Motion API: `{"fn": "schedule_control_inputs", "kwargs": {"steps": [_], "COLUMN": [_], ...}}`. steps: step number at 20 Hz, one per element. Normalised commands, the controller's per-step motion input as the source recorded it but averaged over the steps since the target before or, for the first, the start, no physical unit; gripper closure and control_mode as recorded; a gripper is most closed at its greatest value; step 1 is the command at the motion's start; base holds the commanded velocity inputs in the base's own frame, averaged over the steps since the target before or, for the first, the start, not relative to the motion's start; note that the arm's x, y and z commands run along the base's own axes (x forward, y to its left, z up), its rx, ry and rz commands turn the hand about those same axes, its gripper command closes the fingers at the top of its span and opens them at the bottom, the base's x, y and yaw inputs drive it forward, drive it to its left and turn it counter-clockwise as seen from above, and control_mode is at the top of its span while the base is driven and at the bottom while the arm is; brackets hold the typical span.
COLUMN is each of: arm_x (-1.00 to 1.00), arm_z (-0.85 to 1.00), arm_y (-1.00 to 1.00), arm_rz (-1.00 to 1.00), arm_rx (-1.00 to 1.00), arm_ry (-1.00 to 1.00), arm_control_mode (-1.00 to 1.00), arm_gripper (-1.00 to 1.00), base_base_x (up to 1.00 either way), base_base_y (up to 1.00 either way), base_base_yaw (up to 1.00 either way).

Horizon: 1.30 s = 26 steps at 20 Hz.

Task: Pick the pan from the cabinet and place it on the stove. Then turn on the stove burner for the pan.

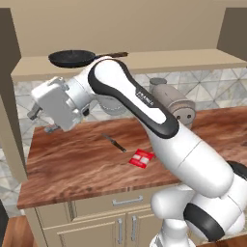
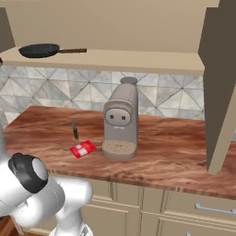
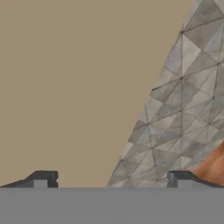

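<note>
My gripper (image 3: 111,179) stands with its jaws spread wide and nothing between them; in the hand view the two fingertips (image 3: 43,178) frame a plain beige panel and the grey patterned tile backsplash (image 3: 183,96), so I am aimed at the wall on my left side, not at the target; in the left base view my hand hangs low over the left end of the wooden counter (image 1: 82,164), below the shelf.

The pan (image 1: 71,58) sits up on the open beige shelf of the cabinet (image 1: 144,60), upright, its long thin handle (image 1: 112,55) pointing right along the shelf; it is above and slightly right of my hand, not touching anything else.

Judgement, step in hand: reach for the pan. To do it well I should lift the wrist to shelf height, turn the hand toward the shelf front, and line the open jaws across the handle rather than the rim; the handle is thin, so I should centre it before closing, and draw it out level to clear the shelf edge.

Lower down on the counter: a knife (image 1: 115,143), a red packet (image 1: 141,158), and a grey coffee machine (image 2: 120,122); the knife and packet are well below the approach path.
</note>
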Motion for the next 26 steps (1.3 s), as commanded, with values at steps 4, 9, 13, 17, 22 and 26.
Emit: {"fn": "schedule_control_inputs", "kwargs": {"steps": [4,9,13,17,22,26], "arm_x": [-0.05,0.02,0.07,0.00,-0.05,-0.08], "arm_z": [0.04,0.09,-0.02,-0.12,-0.03,0.10], "arm_y": [-0.75,-0.78,-0.86,-0.99,-1.00,-0.74], "arm_rz": [0.16,0.16,0.12,0.11,0.13,0.11], "arm_rx": [0.00,0.00,0.02,0.16,0.22,0.19], "arm_ry": [-0.47,-0.40,-0.31,-0.34,-0.38,-0.40], "arm_control_mode": [-1.00,-1.00,-1.00,-1.00,-1.00,-1.00], "arm_gripper": [-1.00,-1.00,-1.00,-1.00,-1.00,-1.00], "base_base_x": [0.00,0.00,0.00,0.00,0.00,0.00], "base_base_y": [0.00,0.00,0.00,0.00,0.00,0.00], "base_base_yaw": [0.00,0.00,0.00,0.00,0.00,0.00]}}
